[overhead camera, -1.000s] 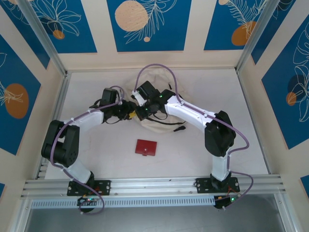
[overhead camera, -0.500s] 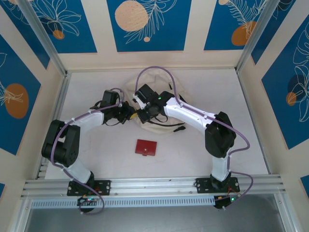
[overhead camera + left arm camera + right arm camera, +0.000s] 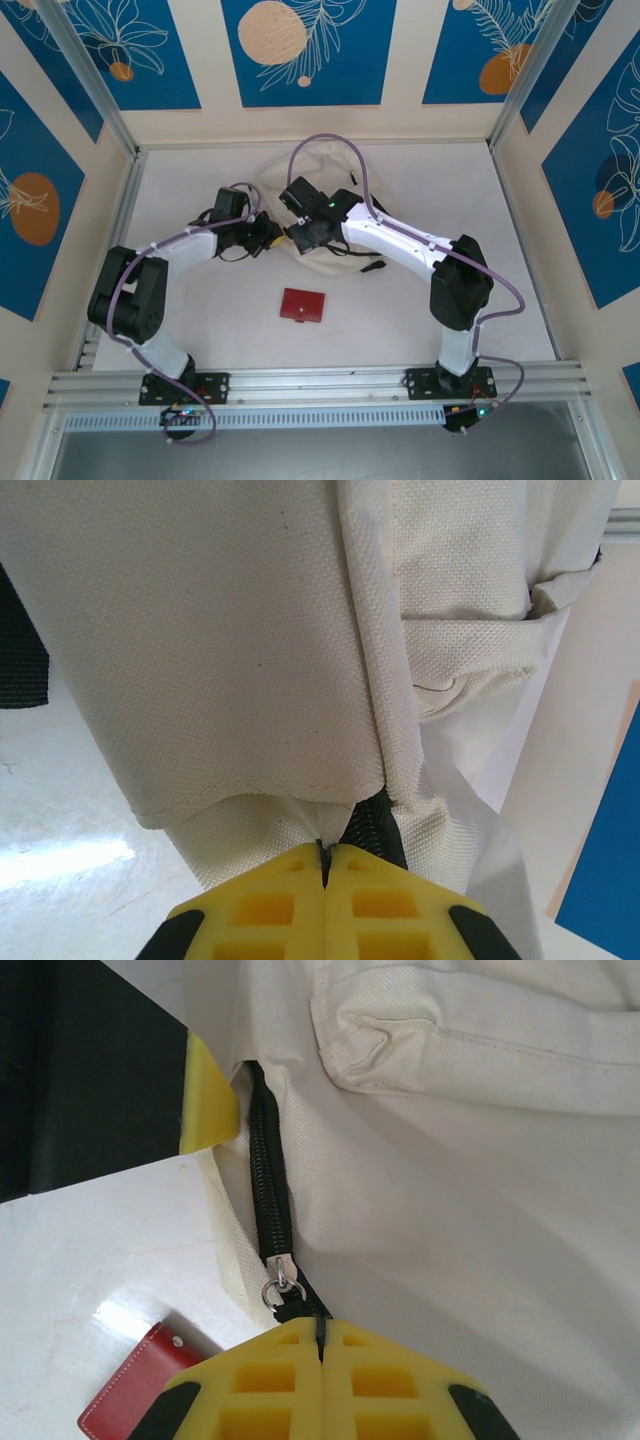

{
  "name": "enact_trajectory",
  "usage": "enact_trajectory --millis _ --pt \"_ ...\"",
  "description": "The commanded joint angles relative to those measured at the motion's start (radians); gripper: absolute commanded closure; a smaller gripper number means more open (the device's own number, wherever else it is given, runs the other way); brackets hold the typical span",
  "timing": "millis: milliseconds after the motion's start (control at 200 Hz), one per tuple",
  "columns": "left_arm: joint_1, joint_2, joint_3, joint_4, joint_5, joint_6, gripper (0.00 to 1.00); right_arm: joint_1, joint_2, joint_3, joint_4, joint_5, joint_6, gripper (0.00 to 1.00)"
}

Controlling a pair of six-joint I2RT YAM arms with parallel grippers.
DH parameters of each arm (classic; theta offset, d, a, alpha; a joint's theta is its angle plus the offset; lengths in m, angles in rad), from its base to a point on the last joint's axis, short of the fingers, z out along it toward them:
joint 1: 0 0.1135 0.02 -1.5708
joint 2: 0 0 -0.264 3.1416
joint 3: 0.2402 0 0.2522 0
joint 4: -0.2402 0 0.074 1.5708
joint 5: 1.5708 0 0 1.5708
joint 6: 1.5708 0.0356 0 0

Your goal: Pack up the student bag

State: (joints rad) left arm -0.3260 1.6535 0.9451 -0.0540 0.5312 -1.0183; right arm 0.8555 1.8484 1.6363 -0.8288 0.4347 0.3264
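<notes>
**Top view, near field.** A flat red wallet (image 3: 303,305) lies alone on the white table (image 3: 520,250), in front of the arm bases and well apart from both grippers. One corner of the wallet (image 3: 130,1400) shows at the lower left of the right wrist view.

**Top view, middle field.** Both arms bend inward and meet at the near left edge of the student bag (image 3: 325,263). The bag lies slumped at the middle of the table's far half, partly under the right forearm. The left gripper (image 3: 270,239) and right gripper (image 3: 298,233) sit just beside each other at that edge.

**Left wrist view.** The left gripper (image 3: 325,865) has its yellow fingers pressed flush together. They pinch the cream fabric edge where the black zipper (image 3: 375,825) emerges beneath a stitched flap.

**Right wrist view.** The right gripper (image 3: 320,1335) also has its fingers together, just below the metal slider. The ring of the zipper pull (image 3: 283,1285) sits directly above the seam between the fingers, and a black tab runs down into it. The gripper appears to be clamped on that tab, though the pinched part is hidden. The zipper track rises from the slider toward a yellow finger (image 3: 208,1100) of the left gripper at upper left.

**Far field.** Folded cream fabric with a stitched pocket seam lies beyond the zipper.
</notes>
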Motion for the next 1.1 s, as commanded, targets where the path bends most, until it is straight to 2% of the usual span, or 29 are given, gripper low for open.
enact_trajectory --millis 0,360,530,610,800,940,1095 --pt "0.011 0.019 0.01 -0.067 -0.054 0.038 1.0 0.002 -0.05 0.041 -0.067 0.067 0.037 1.0" --pt "0.046 -0.02 0.004 -0.099 -0.066 0.076 1.0 0.002 -0.062 0.021 -0.074 0.012 0.024 1.0" --pt "0.048 -0.01 0.023 -0.099 -0.06 0.092 1.0 0.006 -0.119 -0.045 -0.089 -0.189 -0.019 1.0" --pt "0.048 -0.002 0.038 -0.098 -0.065 0.097 1.0 0.013 -0.135 -0.074 -0.116 -0.235 -0.028 1.0" --pt "0.05 0.024 0.072 -0.099 -0.061 0.107 1.0 0.012 -0.141 -0.111 -0.184 -0.114 0.01 1.0" --pt "0.052 0.029 0.091 -0.116 -0.069 0.122 1.0 0.001 -0.125 -0.097 -0.224 0.023 0.061 1.0" --pt "0.059 0.03 0.101 -0.128 -0.074 0.136 1.0 -0.003 -0.137 -0.09 -0.173 -0.008 0.062 1.0"
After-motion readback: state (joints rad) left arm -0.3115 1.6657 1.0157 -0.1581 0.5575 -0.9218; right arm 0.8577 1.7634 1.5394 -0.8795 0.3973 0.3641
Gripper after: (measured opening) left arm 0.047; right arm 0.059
